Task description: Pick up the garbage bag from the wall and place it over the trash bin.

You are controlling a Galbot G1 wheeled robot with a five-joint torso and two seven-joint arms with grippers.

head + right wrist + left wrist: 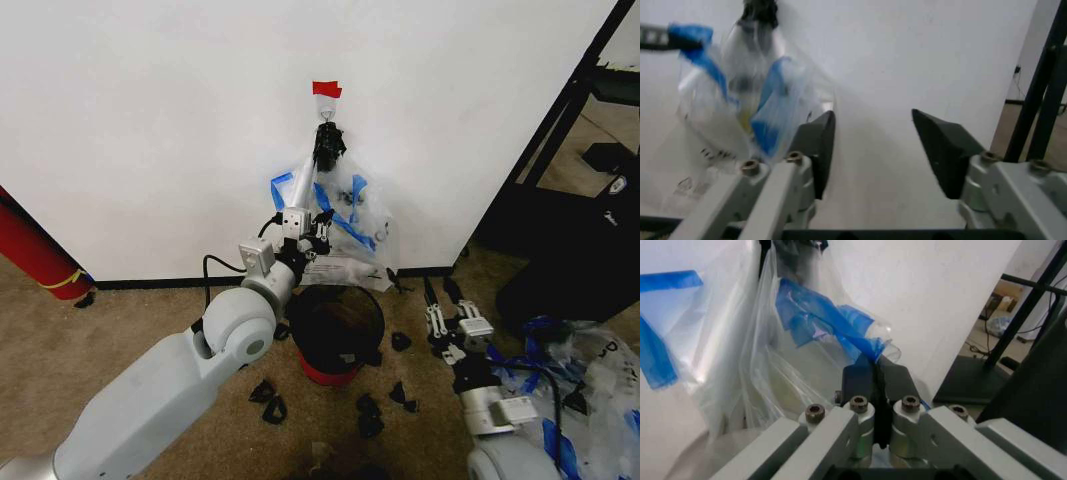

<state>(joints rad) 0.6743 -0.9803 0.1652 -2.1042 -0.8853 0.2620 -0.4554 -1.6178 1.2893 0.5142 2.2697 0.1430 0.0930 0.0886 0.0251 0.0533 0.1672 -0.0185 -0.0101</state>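
Bag: the garbage bag (345,215) hangs on the wall (150,110), above the trash bin (335,325).
Left gripper (877,390): I read its pads as pinched onto a blue fold.
Right gripper (873,145): half open, moving, about level with the left.
Risk: film may tear or snag.
Visible: hook, at the top of the bag.

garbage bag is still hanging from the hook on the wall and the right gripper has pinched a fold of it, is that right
Not quite: the left gripper has pinched the garbage bag, as the left wrist view shows. The right gripper is half open, about level with the left. The bag does hang from the hook on the wall.
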